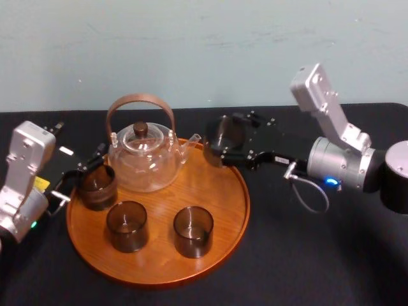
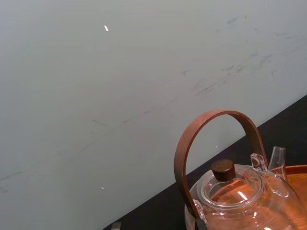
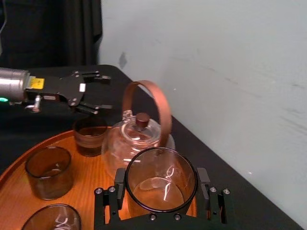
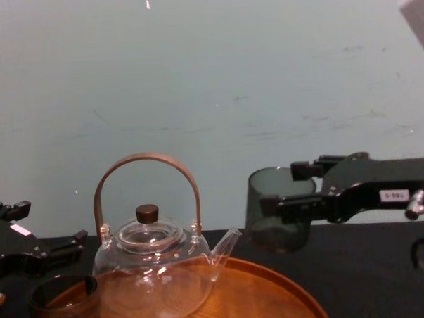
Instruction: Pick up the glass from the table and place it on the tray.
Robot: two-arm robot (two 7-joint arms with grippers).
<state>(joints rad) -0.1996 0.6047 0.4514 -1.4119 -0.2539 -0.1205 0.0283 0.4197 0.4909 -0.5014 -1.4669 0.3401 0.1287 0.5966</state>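
Your right gripper (image 1: 221, 141) has its fingers clamped on the glass (image 4: 273, 227), 1 finger on each side. The glass is upright, off the bench (image 1: 306, 255), at the back right rim of the tray (image 1: 223, 210), just beside the teapot (image 1: 143, 159) spout. Your left gripper (image 3: 102, 93) has its fingers spread wide, just beside another tumbler (image 1: 97, 186) at the tray's left edge.
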